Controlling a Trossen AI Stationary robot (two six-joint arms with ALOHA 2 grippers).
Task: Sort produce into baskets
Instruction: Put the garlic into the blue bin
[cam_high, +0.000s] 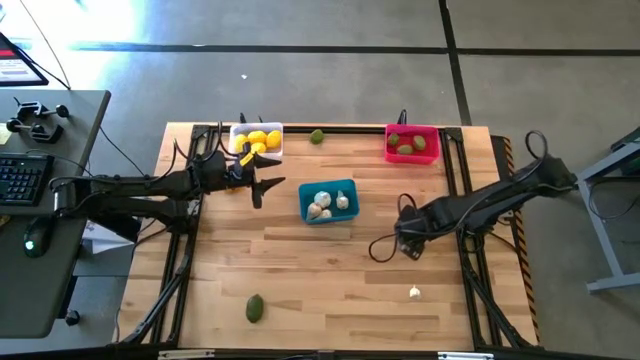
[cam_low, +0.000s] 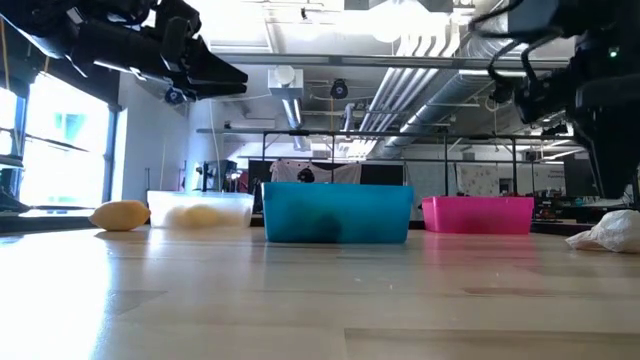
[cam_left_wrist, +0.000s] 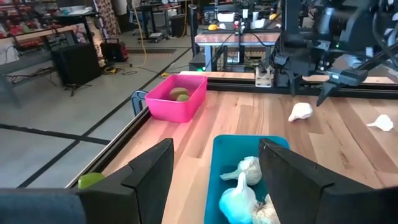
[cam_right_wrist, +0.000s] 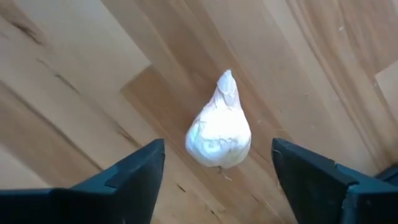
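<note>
My right gripper (cam_high: 404, 238) is open and points down over a whitish garlic bulb (cam_right_wrist: 219, 134) that lies on its side on the table. Its fingers stand on either side of the bulb without touching it. The bulb also shows in the left wrist view (cam_left_wrist: 301, 112). My left gripper (cam_high: 262, 188) is open and empty above the table, between the white basket (cam_high: 257, 140) with lemons and the teal basket (cam_high: 328, 201) with garlic bulbs. The pink basket (cam_high: 412, 144) at the far right holds green fruits.
A second garlic bulb (cam_high: 414, 292) lies near the front right. One green fruit (cam_high: 255, 308) lies near the front left and another (cam_high: 316, 137) at the far edge between the white and pink baskets. A lemon (cam_low: 120, 215) lies on the table beside the white basket.
</note>
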